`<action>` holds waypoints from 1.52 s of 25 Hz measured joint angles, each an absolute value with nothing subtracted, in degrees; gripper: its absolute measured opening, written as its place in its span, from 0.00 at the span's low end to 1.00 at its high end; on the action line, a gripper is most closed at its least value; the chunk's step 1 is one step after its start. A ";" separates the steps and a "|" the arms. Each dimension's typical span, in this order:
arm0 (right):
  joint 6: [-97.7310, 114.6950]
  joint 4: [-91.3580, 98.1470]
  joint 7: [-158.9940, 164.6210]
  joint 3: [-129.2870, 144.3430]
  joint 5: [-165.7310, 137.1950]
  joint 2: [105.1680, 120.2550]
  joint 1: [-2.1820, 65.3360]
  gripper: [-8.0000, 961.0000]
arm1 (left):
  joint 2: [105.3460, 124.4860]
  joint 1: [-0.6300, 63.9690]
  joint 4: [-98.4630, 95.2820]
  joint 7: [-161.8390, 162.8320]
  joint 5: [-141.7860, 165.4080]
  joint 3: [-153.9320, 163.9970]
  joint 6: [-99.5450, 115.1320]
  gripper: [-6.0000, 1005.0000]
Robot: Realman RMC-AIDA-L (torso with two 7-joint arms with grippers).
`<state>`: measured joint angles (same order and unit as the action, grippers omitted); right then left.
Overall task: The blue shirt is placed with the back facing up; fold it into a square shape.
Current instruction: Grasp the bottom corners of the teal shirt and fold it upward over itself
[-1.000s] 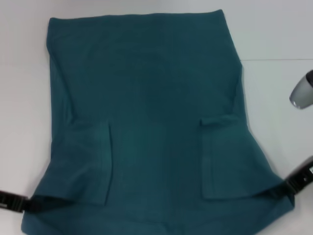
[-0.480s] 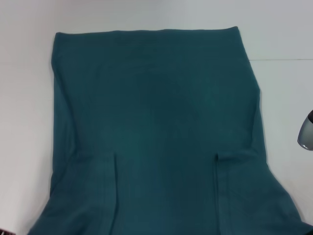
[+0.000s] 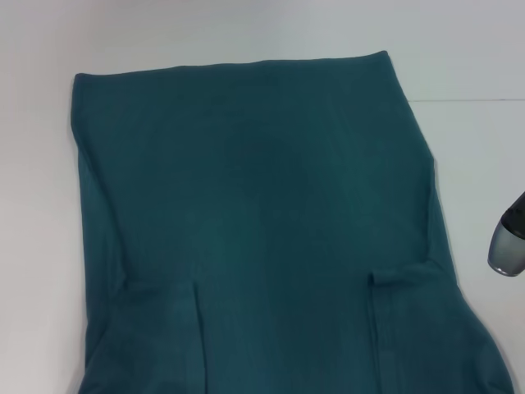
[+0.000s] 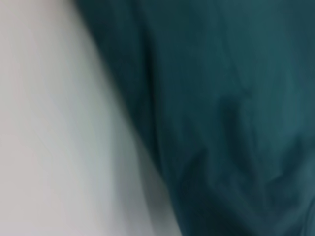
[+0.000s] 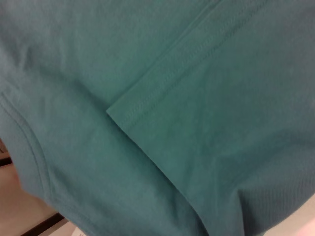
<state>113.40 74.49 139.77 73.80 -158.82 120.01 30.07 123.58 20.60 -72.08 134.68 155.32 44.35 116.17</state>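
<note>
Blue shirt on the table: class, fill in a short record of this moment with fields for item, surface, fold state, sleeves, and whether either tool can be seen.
item: blue shirt, dark teal
surface: white table
fold state: sides folded inward, not yet a square
sleeves: both lie on top, near edge, hems showing
near end: runs out of the head view
tools: only the right one's body seen, in the head view
right tool: grey cylindrical part beside the shirt's right edge

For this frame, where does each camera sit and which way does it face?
Head: high on the robot, looking forward and down at the shirt on the table; a grey arm part shows.
Left wrist: close over the shirt's edge and table; no gripper visible.
Right wrist: close on a sleeve hem; no gripper visible.
All three share the shirt.
</note>
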 joint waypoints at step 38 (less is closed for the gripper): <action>87.03 79.14 139.53 45.27 -149.84 119.86 39.98 0.03 | 120.96 34.02 -72.38 128.71 141.88 40.73 81.34 0.04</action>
